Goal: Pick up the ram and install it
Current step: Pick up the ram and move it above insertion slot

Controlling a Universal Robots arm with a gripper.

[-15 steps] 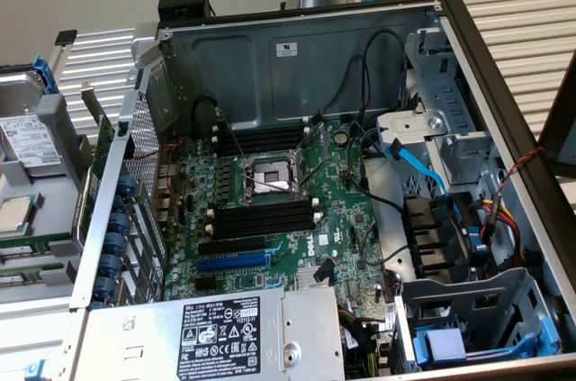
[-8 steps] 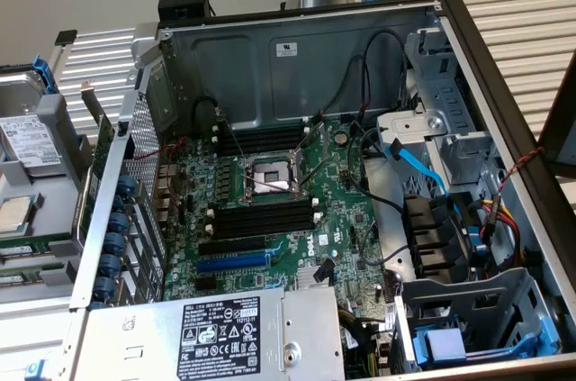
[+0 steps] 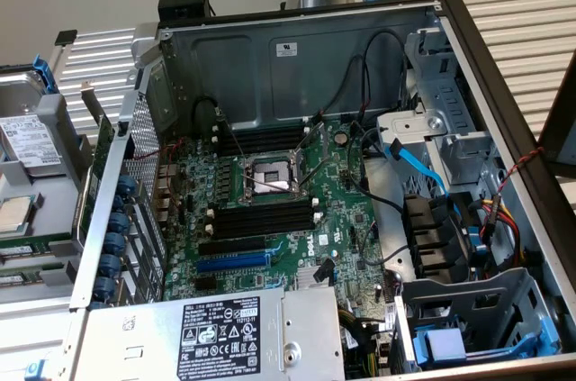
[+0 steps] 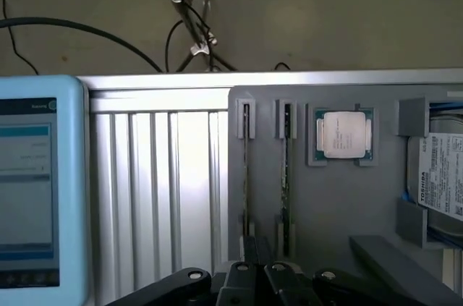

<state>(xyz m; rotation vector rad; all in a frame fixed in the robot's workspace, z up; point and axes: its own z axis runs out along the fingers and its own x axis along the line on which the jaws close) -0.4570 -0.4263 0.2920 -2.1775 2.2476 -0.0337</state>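
Wrist view: a gray tray (image 4: 340,197) holds two ram sticks (image 4: 287,168) on edge in slots, a CPU (image 4: 343,134) and a drive (image 4: 441,176). The pincer (image 4: 255,242), closed on nothing, hangs by one stick's end. Exterior view: open case (image 3: 297,48) with black memory slots (image 3: 261,219).

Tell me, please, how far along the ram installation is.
Nothing is installed: the black memory slots are empty. The ram sits on edge in the gray tray, with the shut gripper close by it, holding nothing. Pickup and seating remain.
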